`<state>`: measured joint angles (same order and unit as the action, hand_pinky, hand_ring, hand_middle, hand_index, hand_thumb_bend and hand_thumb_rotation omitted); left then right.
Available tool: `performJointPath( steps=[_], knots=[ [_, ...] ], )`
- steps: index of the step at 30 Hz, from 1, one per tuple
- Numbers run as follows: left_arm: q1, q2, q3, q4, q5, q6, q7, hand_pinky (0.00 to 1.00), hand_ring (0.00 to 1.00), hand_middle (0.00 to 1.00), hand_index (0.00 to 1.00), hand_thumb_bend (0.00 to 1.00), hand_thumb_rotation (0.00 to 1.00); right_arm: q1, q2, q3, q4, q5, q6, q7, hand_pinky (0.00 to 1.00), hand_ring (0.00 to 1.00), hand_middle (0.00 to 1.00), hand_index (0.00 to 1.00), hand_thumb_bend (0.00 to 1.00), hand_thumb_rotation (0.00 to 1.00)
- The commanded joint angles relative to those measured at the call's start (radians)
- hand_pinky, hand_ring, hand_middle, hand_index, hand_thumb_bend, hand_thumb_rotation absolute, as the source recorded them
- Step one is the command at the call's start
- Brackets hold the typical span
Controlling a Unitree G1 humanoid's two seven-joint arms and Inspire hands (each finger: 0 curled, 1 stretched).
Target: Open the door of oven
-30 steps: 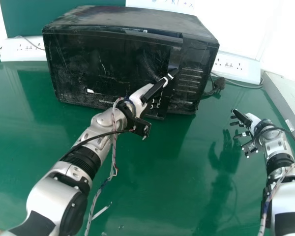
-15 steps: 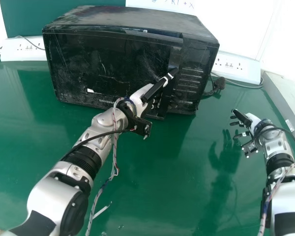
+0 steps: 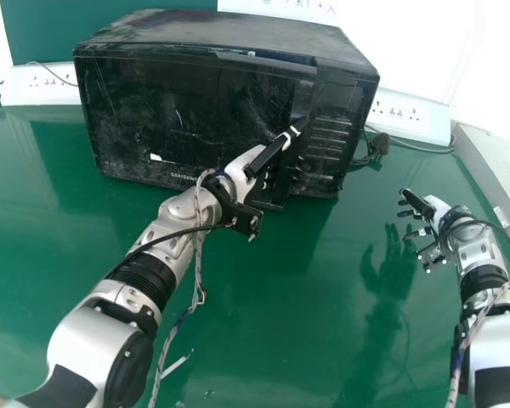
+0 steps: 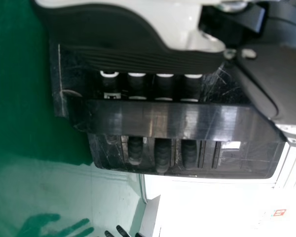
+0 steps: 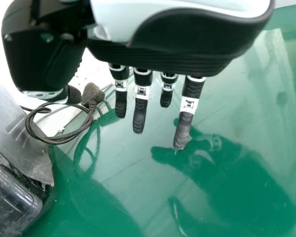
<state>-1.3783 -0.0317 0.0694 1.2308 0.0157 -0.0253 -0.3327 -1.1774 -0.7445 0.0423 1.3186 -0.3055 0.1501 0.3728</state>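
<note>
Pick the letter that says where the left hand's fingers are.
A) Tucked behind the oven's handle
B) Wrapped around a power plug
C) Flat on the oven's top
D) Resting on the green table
A: the left hand's fingers pass behind the handle of the oven, their tips showing beyond it.

Lettering on the oven, handwriting behind it
Pale brand lettering sits low on the oven's front, near the counter's far edge; dark, cut-off handwriting stands on a white panel.
</note>
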Motion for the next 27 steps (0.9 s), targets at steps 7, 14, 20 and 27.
performJointPath(
  steps=[7, 14, 20, 27],
  knots=[
    [-0.005, -0.009, 0.001, -0.002, -0.013, 0.018, -0.039, 0.13, 0.19, 0.28, 0.32, 0.98, 0.74, 0.052, 0.05, 0.003, 0.037, 0.005, 0.033, 0.045, 0.58, 0.75, 0.81, 0.88, 0.53, 0.56],
    [0.004, 0.01, -0.027, -0.014, 0.013, -0.007, -0.05, 0.1, 0.15, 0.22, 0.26, 0.96, 0.75, 0.054, 0.049, 0.002, 0.037, 0.006, 0.029, 0.047, 0.61, 0.75, 0.81, 0.89, 0.55, 0.55],
    [0.016, 0.023, -0.041, -0.029, 0.016, -0.017, -0.065, 0.07, 0.11, 0.17, 0.25, 0.93, 0.75, 0.054, 0.049, 0.017, 0.036, -0.008, 0.02, 0.043, 0.59, 0.73, 0.8, 0.87, 0.54, 0.58],
    [0.035, 0.033, -0.063, -0.049, 0.017, -0.045, -0.089, 0.04, 0.08, 0.14, 0.19, 0.92, 0.76, 0.054, 0.05, 0.0, 0.038, 0.009, 0.028, 0.038, 0.56, 0.73, 0.8, 0.89, 0.53, 0.57]
  ],
)
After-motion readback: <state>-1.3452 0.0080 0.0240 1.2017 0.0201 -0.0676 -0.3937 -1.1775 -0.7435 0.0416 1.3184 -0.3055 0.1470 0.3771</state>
